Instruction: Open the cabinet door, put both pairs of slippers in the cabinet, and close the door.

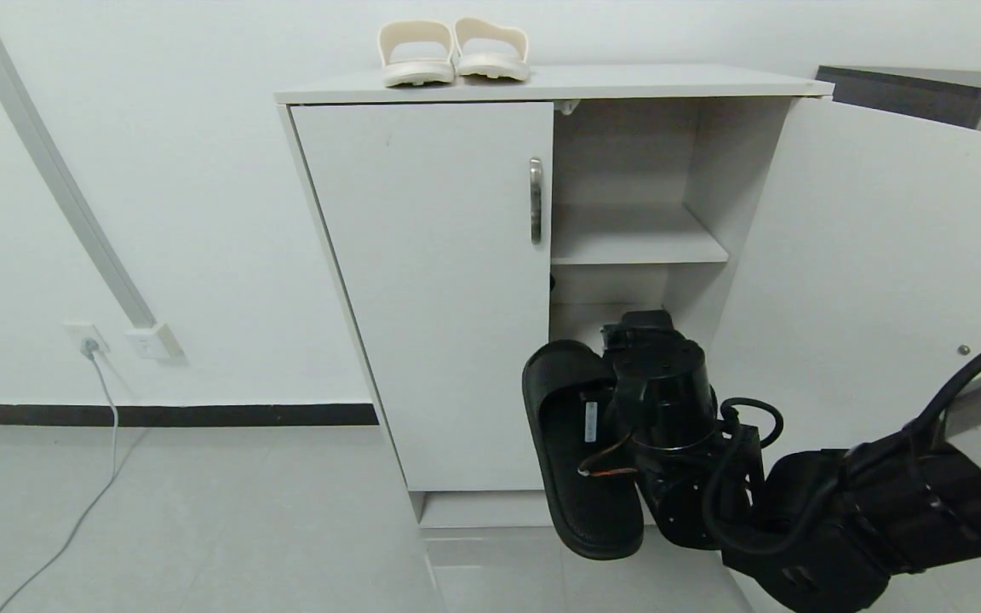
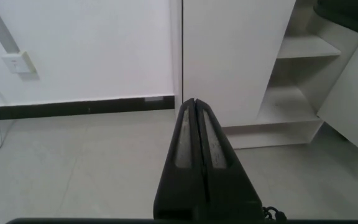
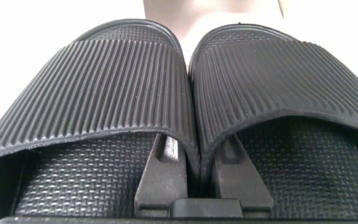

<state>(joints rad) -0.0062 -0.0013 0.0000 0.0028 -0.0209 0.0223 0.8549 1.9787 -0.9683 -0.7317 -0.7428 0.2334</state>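
Note:
The white cabinet (image 1: 422, 289) has its left door shut and its right door (image 1: 874, 255) swung wide open, baring a shelf (image 1: 635, 247) and a lower compartment. A pair of cream slippers (image 1: 454, 53) lies on the cabinet top. My right gripper (image 3: 197, 171) is shut on the pair of black slippers (image 1: 580, 451), pinching their adjoining inner edges under the ribbed straps (image 3: 185, 93). The pair hangs upright just in front of the lower compartment's opening. My left gripper (image 2: 194, 107) is shut on nothing, low over the floor and pointing at the cabinet.
A metal handle (image 1: 535, 200) runs down the shut left door. A wall socket with a grey cable (image 1: 86, 345) sits low on the left wall, the cable trailing over the floor. A grey piece of furniture (image 1: 925, 85) stands behind the open door.

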